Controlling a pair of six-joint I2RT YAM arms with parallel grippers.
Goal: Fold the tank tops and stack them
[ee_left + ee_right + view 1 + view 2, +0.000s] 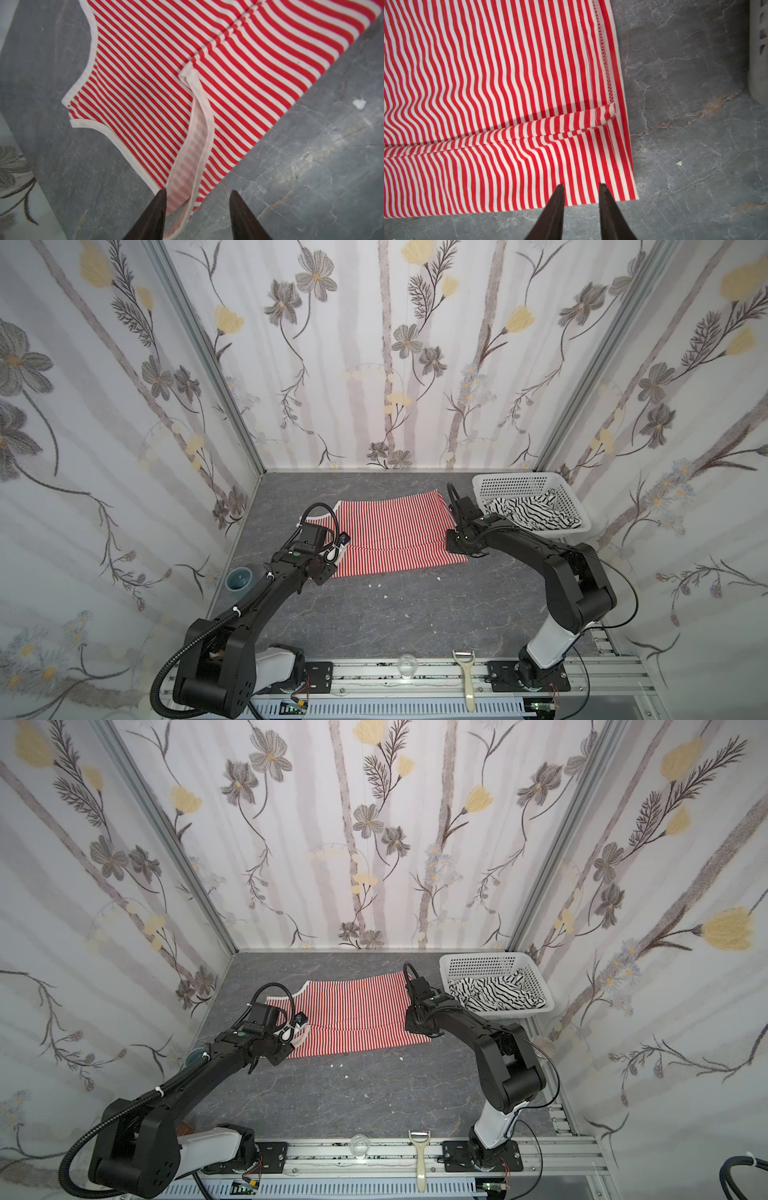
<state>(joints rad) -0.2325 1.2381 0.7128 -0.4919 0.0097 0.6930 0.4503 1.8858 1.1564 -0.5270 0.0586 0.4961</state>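
Jaws of left hand and right hand stand apart above opposite ends of the folded red-striped tank top.

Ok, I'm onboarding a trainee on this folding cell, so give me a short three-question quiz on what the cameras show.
1. True or false: the red-and-white tank top lies inside the white basket.
2. Where is the black-striped tank top? A) hung on the wall B) in the white basket C) under the red-and-white tank top
3. Fill in: the jaws of the left pincer and the right pincer both stand ____.

Key:
1. False: it lies spread on the table.
2. B
3. open
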